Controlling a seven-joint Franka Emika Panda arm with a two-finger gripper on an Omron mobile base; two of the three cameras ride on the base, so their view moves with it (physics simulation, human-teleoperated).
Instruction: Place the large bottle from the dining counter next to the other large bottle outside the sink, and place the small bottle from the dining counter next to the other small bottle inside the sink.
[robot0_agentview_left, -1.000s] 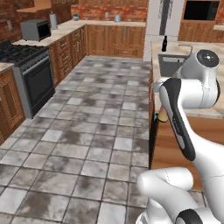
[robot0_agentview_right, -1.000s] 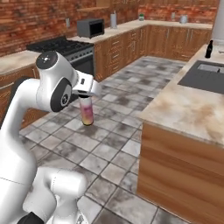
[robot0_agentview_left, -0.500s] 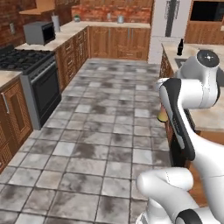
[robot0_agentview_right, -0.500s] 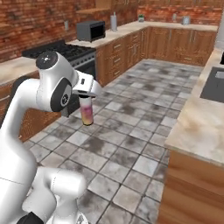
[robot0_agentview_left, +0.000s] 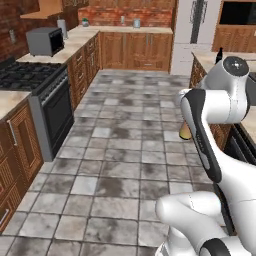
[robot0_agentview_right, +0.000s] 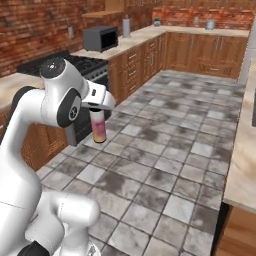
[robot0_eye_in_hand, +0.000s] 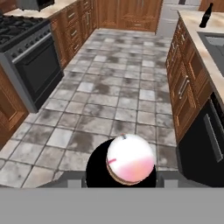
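Observation:
The large bottle (robot0_agentview_right: 99, 128), pink fading to orange at its base, hangs upright in the air above the tiled floor. My gripper (robot0_agentview_right: 98, 115) is shut on its upper part. In the left base view its orange base (robot0_agentview_left: 185, 133) peeks out beside my arm. The hand view looks along the large bottle (robot0_eye_in_hand: 131, 162), end-on, and it hides my fingertips. The other large bottle (robot0_eye_in_hand: 207, 16), all black, stands far off on the counter beside the sink (robot0_eye_in_hand: 215, 43), and it also shows as a dark sliver (robot0_agentview_left: 219, 53). The small bottle, the other small bottle and the dining counter are out of view.
A black stove (robot0_agentview_left: 35, 82) and a microwave (robot0_agentview_left: 44, 41) line the left wall. Wooden cabinets and a dark appliance front (robot0_eye_in_hand: 204, 144) run under the sink counter on the right. Its stone edge (robot0_agentview_right: 243, 150) juts in at the right. Open tiled floor (robot0_eye_in_hand: 113, 92) lies between.
The whole picture has shifted as the base turned and drove, so the sink counter slid to the right edge. The large bottle stays in my gripper, held the same way.

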